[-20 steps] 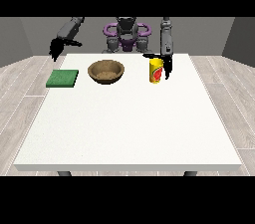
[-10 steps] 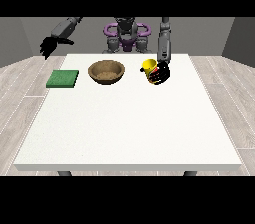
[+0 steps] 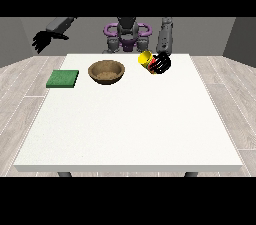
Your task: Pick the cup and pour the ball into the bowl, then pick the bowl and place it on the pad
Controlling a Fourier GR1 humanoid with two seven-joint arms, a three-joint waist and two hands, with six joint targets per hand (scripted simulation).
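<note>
Cup, yellow, tilts toward the brown bowl, clasped in the curled fingers of the hand at the view's right; the hand at the view's left hangs with fingers spread.

Large white rectangular table on dark legs, standing on a grey plank floor. Flat green square pad lies near the far edge at the view's left. Round brown wooden bowl sits just beside the pad, toward the middle, not touching it.
</note>
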